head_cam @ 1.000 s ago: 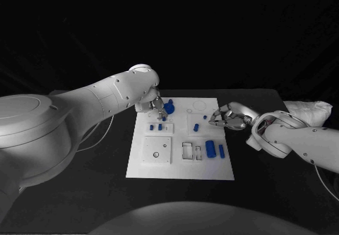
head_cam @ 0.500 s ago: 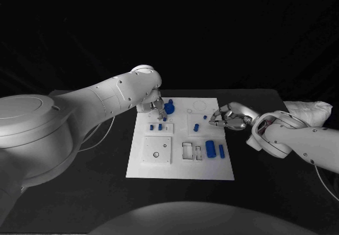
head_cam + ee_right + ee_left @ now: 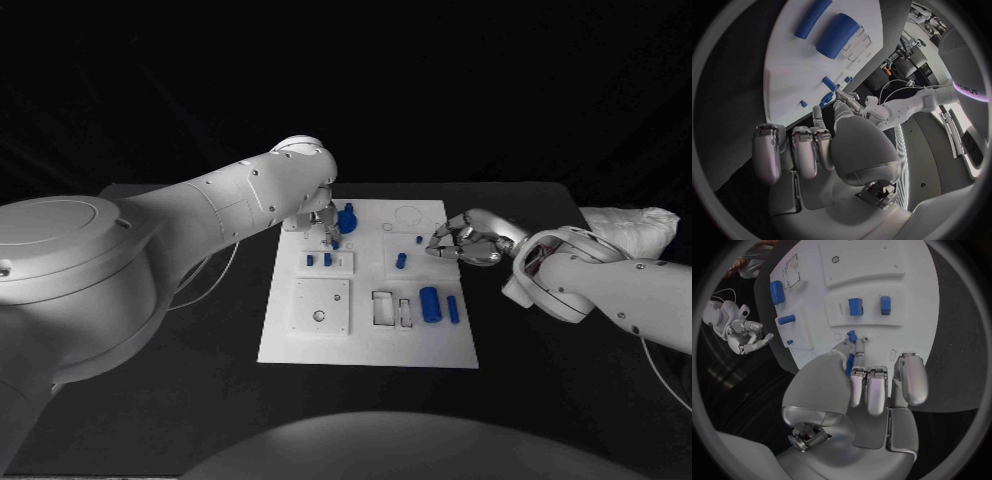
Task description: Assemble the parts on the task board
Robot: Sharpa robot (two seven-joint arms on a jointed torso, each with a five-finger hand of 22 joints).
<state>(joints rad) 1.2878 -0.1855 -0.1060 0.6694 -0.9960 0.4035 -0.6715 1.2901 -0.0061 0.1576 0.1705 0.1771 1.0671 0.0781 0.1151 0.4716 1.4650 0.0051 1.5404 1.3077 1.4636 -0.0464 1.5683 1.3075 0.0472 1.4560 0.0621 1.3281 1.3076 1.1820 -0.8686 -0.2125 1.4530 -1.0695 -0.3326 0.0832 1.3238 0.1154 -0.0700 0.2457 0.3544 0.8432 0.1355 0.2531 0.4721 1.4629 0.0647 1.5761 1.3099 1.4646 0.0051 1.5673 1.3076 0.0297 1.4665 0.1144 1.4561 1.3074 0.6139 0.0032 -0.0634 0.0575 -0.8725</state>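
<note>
The white task board [image 3: 368, 340] lies in the middle of the black table. My left hand [image 3: 317, 218] hovers over its far left corner and pinches a thin blue peg [image 3: 852, 346] between thumb and a finger, the peg's tip touching the board [image 3: 898, 260]. A taller blue part [image 3: 346, 216] stands just beside that hand. My right hand [image 3: 469, 240] rests at the board's right edge with its fingers [image 3: 804, 150] curled in and nothing in them. Two short blue parts [image 3: 319, 260] sit in a small raised plate. A thick blue cylinder [image 3: 428, 305] and a slim one [image 3: 453, 308] lie near the right edge.
A short blue peg [image 3: 400, 261] and a tiny blue piece [image 3: 420, 239] lie in front of my right hand. A square plate with a hole [image 3: 319, 306] and a slotted frame [image 3: 382, 308] occupy the board's near half. A white cloth bundle [image 3: 635, 225] lies at the table's far right.
My left arm has swung a little to the right over the board's far left corner, still holding the peg. The right hand has stayed in place.
</note>
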